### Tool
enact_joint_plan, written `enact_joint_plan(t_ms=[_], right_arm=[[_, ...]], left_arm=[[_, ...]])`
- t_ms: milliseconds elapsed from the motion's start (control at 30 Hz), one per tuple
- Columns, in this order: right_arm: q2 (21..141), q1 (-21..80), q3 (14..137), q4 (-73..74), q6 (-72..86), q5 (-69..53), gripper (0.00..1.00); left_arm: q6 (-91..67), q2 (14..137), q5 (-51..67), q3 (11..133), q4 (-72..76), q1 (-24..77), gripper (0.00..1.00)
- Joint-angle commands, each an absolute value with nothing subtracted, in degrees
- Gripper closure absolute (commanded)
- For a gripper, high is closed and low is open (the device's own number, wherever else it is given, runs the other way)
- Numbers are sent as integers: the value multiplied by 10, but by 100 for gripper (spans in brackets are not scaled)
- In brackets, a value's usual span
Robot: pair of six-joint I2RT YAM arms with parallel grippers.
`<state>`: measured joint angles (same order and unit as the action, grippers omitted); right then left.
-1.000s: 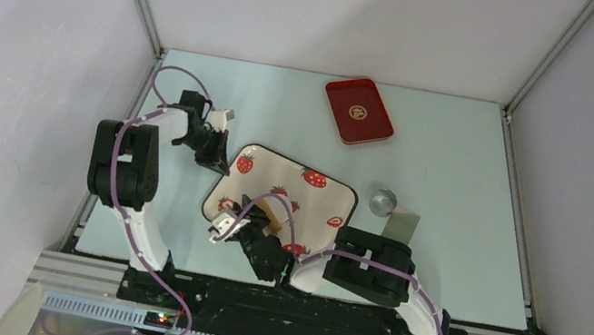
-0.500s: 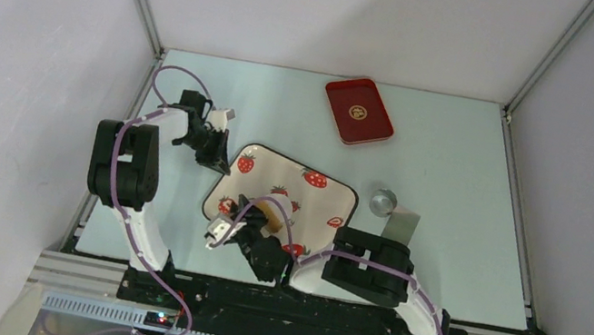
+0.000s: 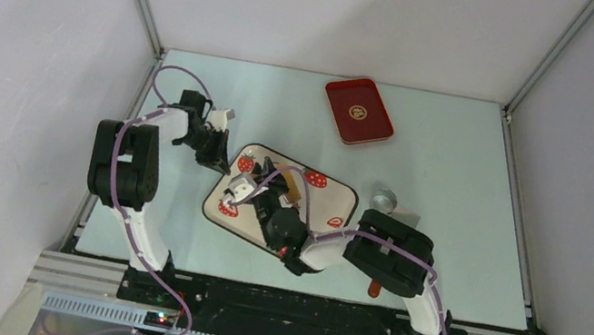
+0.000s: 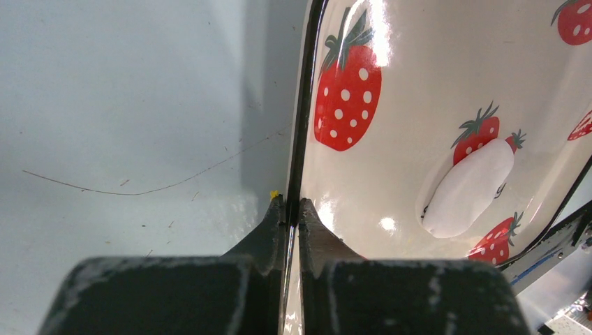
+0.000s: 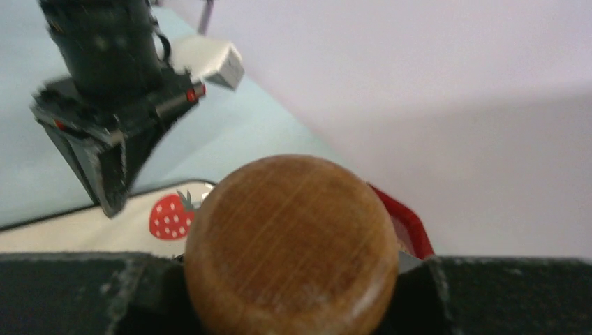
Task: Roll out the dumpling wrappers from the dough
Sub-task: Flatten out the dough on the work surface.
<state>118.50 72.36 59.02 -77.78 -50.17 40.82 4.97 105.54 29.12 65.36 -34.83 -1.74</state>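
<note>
Left wrist view: left gripper [image 4: 292,209], jaws closed on the black rim of the white strawberry-printed tray [image 4: 391,105]. Soft white oblong dough [image 4: 466,191] lies on the tray near one rim; the top view hides it under the arm. Right gripper [image 5: 290,293], jaws clamping a round-ended wooden rolling pin [image 5: 290,241]. Risk: uneven pressure could push the dough against the rim or make it stick.

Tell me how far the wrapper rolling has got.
Done: the left gripper clamps the tray by its rim, and the right gripper holds the pin. In hand: the pin is over the tray. Left: the dough is a thick oblong lump; nothing rolled thin shows.
</note>
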Motion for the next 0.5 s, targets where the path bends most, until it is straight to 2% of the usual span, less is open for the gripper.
enact_joint_plan(t_ms=[0,467], right_arm=[[1204,710,570,-758,-418,423,100],[1238,738,560,-647,-316,395,100]], left_arm=[[52,1030,301,652,-333,-17,100],[51,1027,309,652,-333,-20,100]])
